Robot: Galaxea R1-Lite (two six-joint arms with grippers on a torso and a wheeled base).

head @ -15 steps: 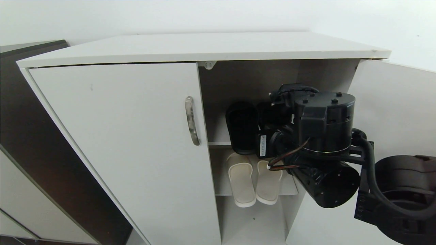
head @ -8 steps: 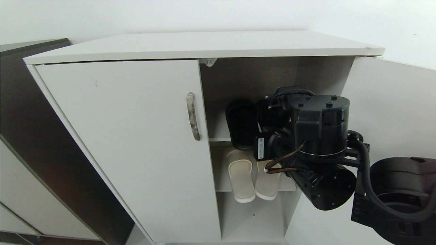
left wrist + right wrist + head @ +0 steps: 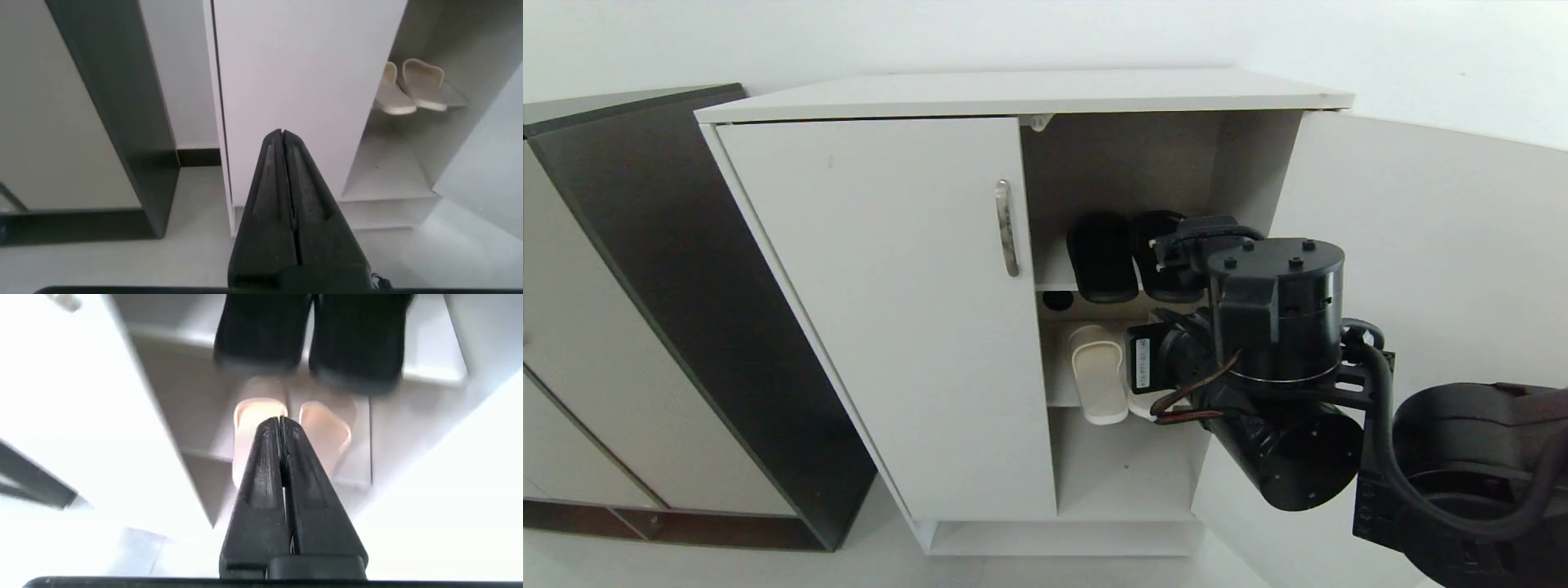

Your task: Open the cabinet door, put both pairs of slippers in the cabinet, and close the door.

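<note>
Left hand (image 3: 282, 143) pinched shut, empty, low before closed left door (image 3: 890, 310); black slippers (image 3: 1103, 257) on upper shelf; white slippers (image 3: 1098, 380) on shelf below, heels past edge, could jam closing door; right hand (image 3: 282, 433) pinched shut, empty, facing opening; its arm likely in swing path of open right door (image 3: 1421, 269), collision risk.

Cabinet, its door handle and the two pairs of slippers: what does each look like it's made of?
Cabinet: probably laminated board, matte white; flat panels with thin square edges.
Door handle: likely metal, brushed silver with a dull sheen.
Black slippers: matte, soft-looking, foam or rubber; cannot tell which.
White slippers: cream, smooth moulded look with raised rim, likely foam or rubber.
</note>
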